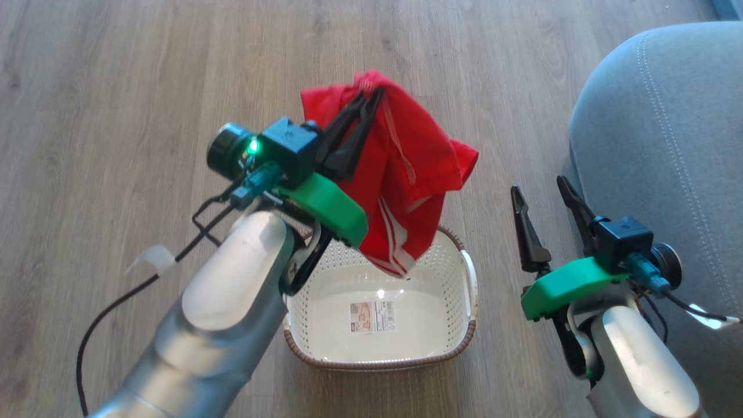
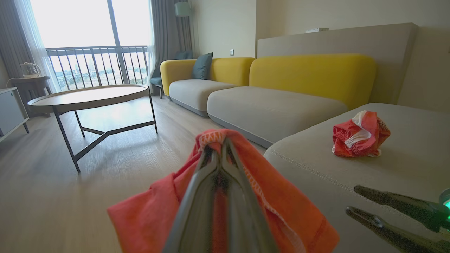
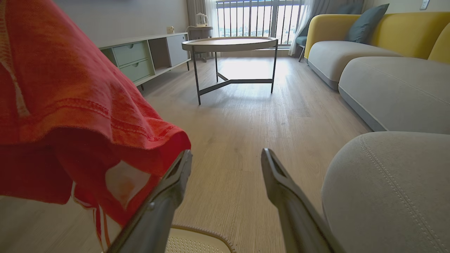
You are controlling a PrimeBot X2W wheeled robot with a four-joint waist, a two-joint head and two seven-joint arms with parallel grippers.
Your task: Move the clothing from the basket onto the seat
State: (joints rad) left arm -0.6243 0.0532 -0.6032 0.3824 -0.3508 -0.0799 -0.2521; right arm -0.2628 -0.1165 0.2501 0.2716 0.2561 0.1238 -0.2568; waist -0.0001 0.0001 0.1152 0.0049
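Observation:
My left gripper [image 1: 371, 93] is shut on a red piece of clothing [image 1: 406, 174] with white stripes. It hangs above the far side of the cream basket [image 1: 464, 342], whose bottom shows only a label sticker. In the left wrist view the fingers [image 2: 225, 168] pinch the red fabric [image 2: 147, 218], and a second red and white garment [image 2: 358, 135] lies crumpled on the grey seat [image 2: 404, 168]. To the right of the basket my right gripper [image 1: 538, 188] stands open and empty beside the seat [image 1: 667, 145]. The right wrist view has the hanging garment [image 3: 70, 105] to the left of that open gripper [image 3: 225, 154].
The basket stands on a wooden floor [image 1: 116, 87]. Farther off are a round coffee table [image 3: 228, 44] on thin dark legs, a sideboard [image 3: 140, 56] along the wall, and a yellow-backed sofa [image 2: 309, 73] with grey cushions.

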